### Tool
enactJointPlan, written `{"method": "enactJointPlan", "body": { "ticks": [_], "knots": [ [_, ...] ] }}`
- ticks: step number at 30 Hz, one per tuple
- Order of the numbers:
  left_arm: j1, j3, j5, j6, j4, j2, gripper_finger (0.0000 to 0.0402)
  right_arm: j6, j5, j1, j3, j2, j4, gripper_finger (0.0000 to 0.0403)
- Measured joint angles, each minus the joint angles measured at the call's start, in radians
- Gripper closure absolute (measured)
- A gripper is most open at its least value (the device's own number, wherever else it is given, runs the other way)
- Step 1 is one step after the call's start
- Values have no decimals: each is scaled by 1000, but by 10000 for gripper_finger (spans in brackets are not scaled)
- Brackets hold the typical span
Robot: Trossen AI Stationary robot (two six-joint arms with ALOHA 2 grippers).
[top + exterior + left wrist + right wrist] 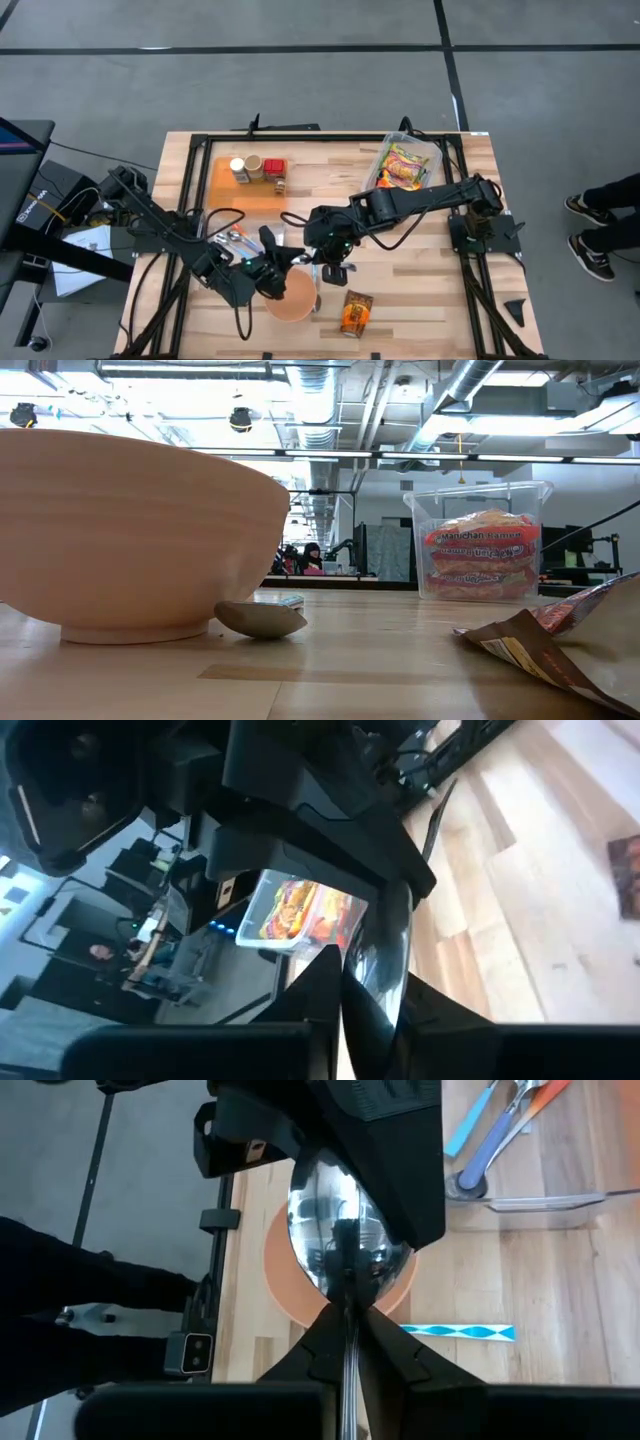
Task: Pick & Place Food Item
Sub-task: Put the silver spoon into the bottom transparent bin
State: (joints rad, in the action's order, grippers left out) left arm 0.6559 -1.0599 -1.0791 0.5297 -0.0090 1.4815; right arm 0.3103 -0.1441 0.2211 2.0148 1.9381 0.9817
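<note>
Both arms meet over the near-middle of the table, above the wooden bowl (292, 304). The right gripper (345, 1318) is clamped tight on the thin handle of a metal spoon (340, 1230), whose polished scoop faces its wrist camera with the bowl's rim directly beneath, so I read this as holding the spoon over the bowl. The left gripper (340, 972) comes in from the opposite side; its fingers appear pinched together on the spoon's shiny edge, which looks to me like a handover between arms, though I can't confirm how firm that grip is. The food item, an opened ramen packet (356, 313), lies flat on the boards just beside the bowl on the right arm's side, untouched by either gripper. A clear bin of ramen packs (405, 165) sits at the far right corner, well apart. An orange tray (222, 190) with spice jars (258, 168) stands at the far left, and a clear utensil holder (520, 1202) lies under the left arm. The crossed arms themselves crowd the bowl; the packet's approach is clear from the near edge and the right. A person's shoes (590, 210) show off-table to the right.
</note>
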Motion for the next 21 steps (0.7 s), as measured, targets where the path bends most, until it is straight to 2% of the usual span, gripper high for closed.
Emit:
{"method": "enactJointPlan", "body": {
  "ticks": [7,10,16,21],
  "knots": [
    [-4,0,14,-122,-3,-2,391,0,-14,-1,0,1,1,389],
    [-5,0,15,-165,-8,-3,395,-2,-43,-2,0,1,-4,376],
    [-7,-3,12,-255,-47,-8,396,27,-56,-6,-4,-8,-23,315],
    [-9,-2,13,-367,-212,-32,395,50,-57,-15,-1,-37,-8,244]
  ]
}}
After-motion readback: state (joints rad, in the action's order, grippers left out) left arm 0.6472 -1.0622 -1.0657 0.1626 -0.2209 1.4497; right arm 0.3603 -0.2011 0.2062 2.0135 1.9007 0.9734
